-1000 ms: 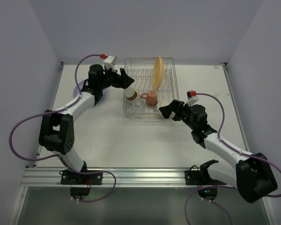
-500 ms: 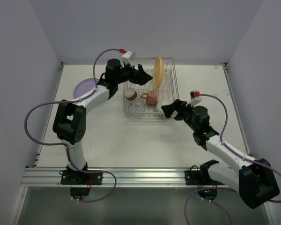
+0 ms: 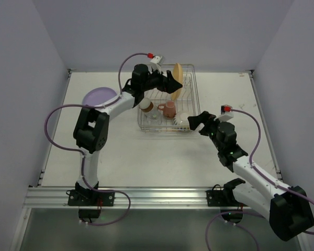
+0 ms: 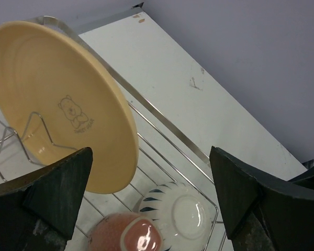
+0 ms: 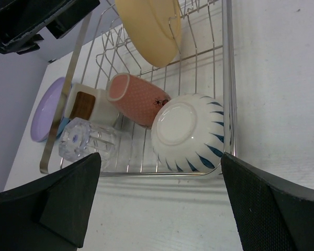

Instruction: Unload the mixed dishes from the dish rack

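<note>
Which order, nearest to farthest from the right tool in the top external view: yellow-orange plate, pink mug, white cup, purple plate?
1. White blue-patterned cup, near-right corner of silver wire rack, beside right tool.
2. Pink handled mug, mid-rack.
3. Yellow-orange round plate, upright, rack's far side.
4. Purple round plate, outside rack, far left.

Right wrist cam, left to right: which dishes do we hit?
purple plate → clear glass → pink mug → white cup. Left out because they overlap others: brown cup sits above the glass, yellow plate above the mug.
</note>
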`<state>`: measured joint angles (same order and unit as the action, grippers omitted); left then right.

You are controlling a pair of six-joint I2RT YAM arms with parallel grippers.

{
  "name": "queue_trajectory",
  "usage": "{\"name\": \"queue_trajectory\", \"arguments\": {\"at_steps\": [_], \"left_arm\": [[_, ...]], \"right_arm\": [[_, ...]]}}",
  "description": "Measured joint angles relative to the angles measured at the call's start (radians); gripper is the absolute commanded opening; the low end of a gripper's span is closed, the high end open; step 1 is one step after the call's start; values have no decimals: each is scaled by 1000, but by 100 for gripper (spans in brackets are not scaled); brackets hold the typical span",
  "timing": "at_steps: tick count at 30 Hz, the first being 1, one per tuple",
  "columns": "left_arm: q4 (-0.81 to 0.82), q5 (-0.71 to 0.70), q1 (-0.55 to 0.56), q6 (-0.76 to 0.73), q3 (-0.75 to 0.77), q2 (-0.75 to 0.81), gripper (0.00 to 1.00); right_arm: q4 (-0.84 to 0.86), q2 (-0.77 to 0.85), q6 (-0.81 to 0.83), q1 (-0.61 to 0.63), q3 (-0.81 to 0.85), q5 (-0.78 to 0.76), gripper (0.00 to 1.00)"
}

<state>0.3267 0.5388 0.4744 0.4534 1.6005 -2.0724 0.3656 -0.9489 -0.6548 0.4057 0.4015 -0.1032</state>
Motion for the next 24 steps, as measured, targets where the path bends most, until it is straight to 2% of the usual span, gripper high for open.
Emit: {"name": "queue_trajectory", "arguments": {"at_steps": [6, 12, 14, 24], "left_arm": [[-9, -16, 27, 0, 63, -44, 94], [-19, -35, 35, 0, 101, -74, 79], [-25, -43, 37, 0, 118, -87, 79], [-60, -72, 48, -1, 172, -124, 66]], "right_arm": [[-8, 2, -8, 0, 0, -19, 99], [-8, 3, -8, 0, 0, -20, 99], [-8, 3, -8, 0, 0, -19, 99], [-8, 3, -9, 0, 0, -19, 99]]}}
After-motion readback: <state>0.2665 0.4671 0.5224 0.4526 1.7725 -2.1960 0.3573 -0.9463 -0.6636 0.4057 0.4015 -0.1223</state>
